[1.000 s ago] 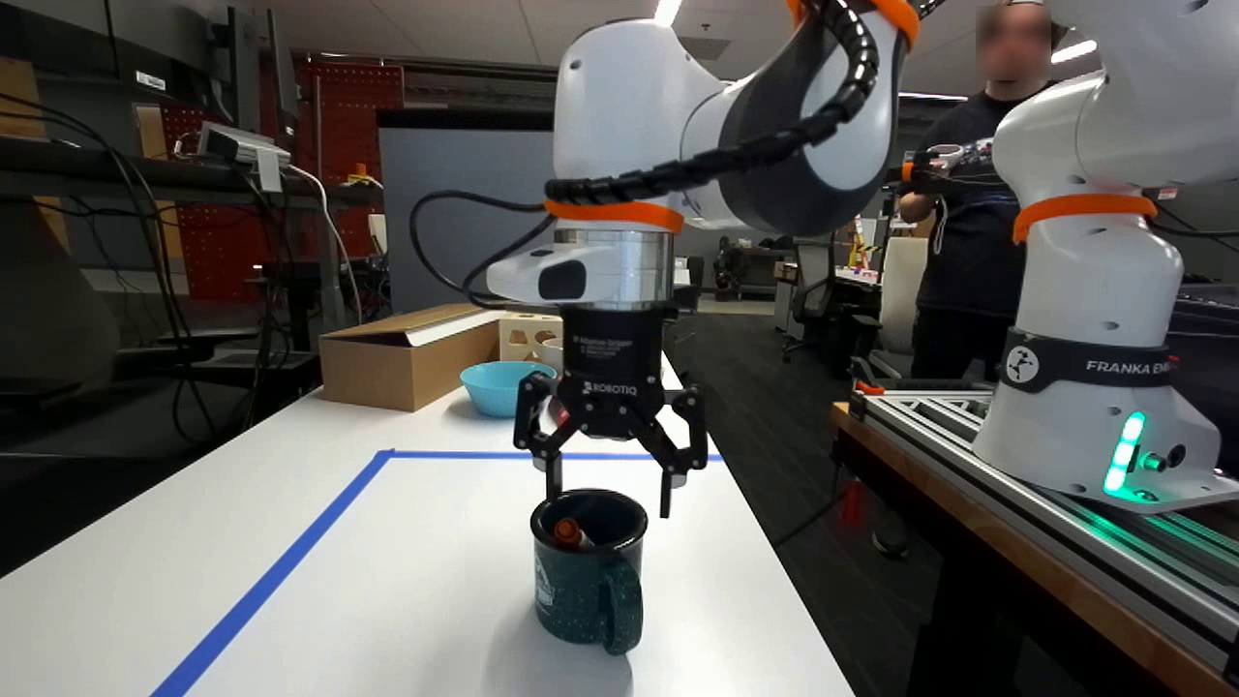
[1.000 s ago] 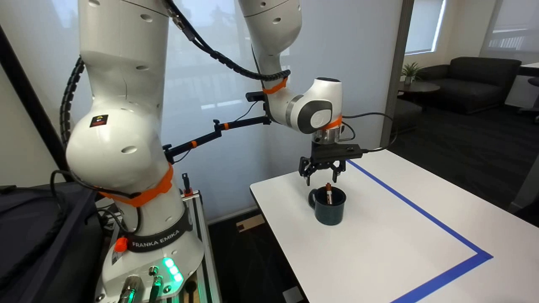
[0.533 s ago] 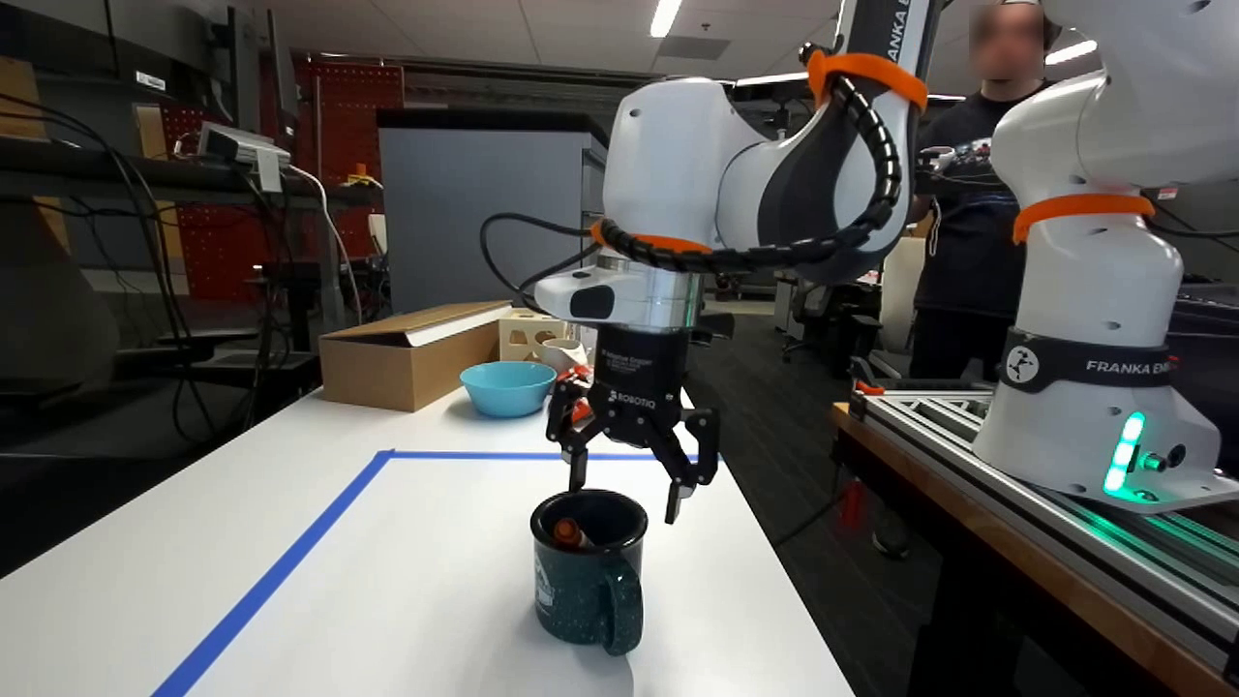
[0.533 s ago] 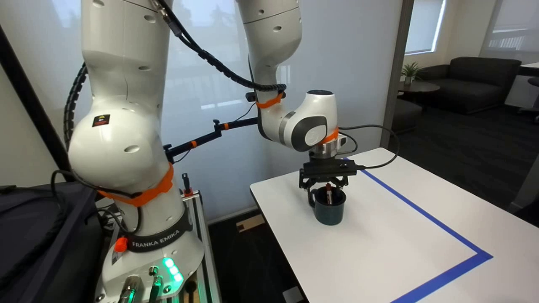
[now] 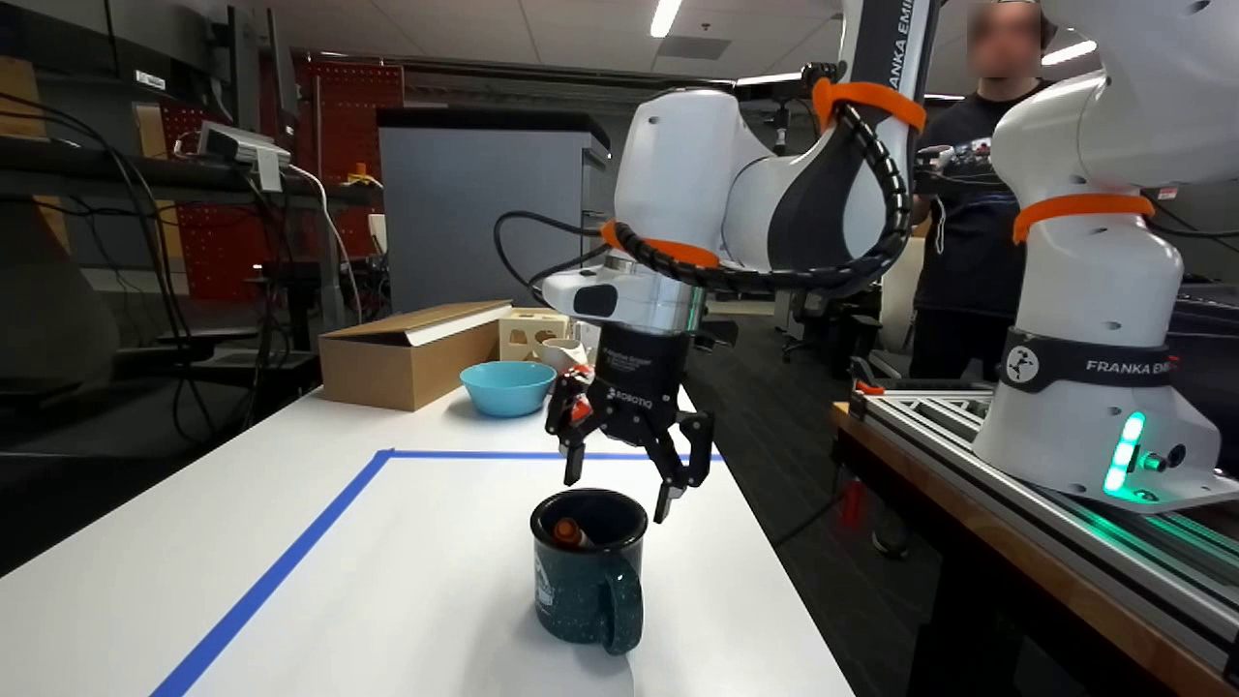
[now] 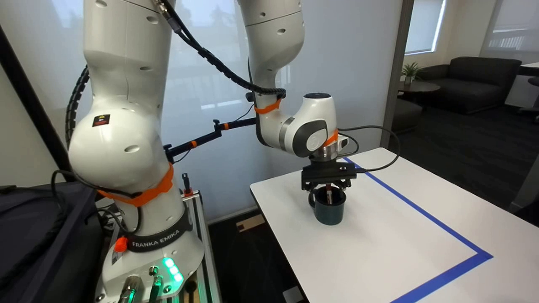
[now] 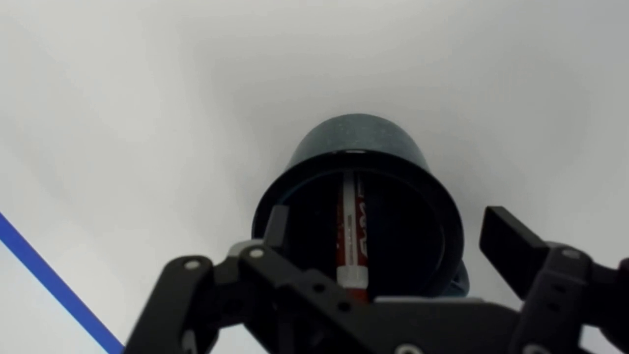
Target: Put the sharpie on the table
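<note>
Your largest surface is the long white-topped table (image 5: 416, 581), marked with an angled line of blue tape (image 5: 313, 532). Beside it, on a workbench (image 5: 978, 524) with a wooden edge, stands the Franka Emika arm (image 6: 126, 134), which you see reaching over the tabletop in both exterior views. Farther along the table, in an exterior view, note the cardboard box (image 5: 416, 363) and, just beside it, the light-blue bowl (image 5: 508, 392). The black Robotiq gripper (image 5: 617, 500), pointing down at a slight tilt, has its two fingers spread wide above the dark green speckled mug (image 5: 576, 600). The mug stands upright on the table, on the inner side of the tape's corner. In the wrist view you find one finger overlapping the mug's rim and the second outside it, on the handle's side; you cannot tell whether either touches. Smallest is the sharpie (image 7: 350, 231), red with white, leaning inside the mug with its upper end near the rim. In the wrist view it shows between the fingers, its near end partly hidden by the gripper's linkage.
</note>
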{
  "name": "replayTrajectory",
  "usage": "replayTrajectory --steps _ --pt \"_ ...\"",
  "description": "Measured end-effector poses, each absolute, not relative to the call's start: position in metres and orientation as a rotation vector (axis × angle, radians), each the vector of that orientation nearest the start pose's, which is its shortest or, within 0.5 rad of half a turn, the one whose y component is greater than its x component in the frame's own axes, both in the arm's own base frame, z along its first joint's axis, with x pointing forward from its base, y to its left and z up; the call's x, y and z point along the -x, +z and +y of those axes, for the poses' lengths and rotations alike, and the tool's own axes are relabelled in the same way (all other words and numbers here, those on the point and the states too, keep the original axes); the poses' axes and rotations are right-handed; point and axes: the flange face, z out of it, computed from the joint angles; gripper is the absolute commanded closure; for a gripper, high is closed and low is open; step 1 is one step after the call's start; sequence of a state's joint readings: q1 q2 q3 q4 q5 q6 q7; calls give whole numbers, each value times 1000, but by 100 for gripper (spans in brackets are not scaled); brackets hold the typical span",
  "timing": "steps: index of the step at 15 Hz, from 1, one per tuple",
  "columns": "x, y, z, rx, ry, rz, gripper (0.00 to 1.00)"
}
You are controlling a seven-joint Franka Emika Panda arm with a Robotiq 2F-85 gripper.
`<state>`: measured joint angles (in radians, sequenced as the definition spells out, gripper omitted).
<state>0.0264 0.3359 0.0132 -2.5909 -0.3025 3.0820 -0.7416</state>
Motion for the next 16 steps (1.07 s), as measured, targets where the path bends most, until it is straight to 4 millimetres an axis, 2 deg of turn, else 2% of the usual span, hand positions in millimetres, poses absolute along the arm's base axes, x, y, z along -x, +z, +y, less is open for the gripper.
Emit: replayTrajectory --steps 1,3,4,5,6,7,12,16 --pt "-444 154 43 2767 -228 -1652 28" --pt "-445 155 43 2775 -255 -1640 45" --pt "-446 156 42 2779 -266 -1634 46" --pt "-446 156 40 2784 -273 -1627 52" --pt "-447 157 39 2788 -281 -1621 47" --pt "-447 157 38 2792 -290 -1615 47" --pt "-451 156 33 2800 -341 -1595 22" --pt "-454 156 34 2790 -367 -1614 26"
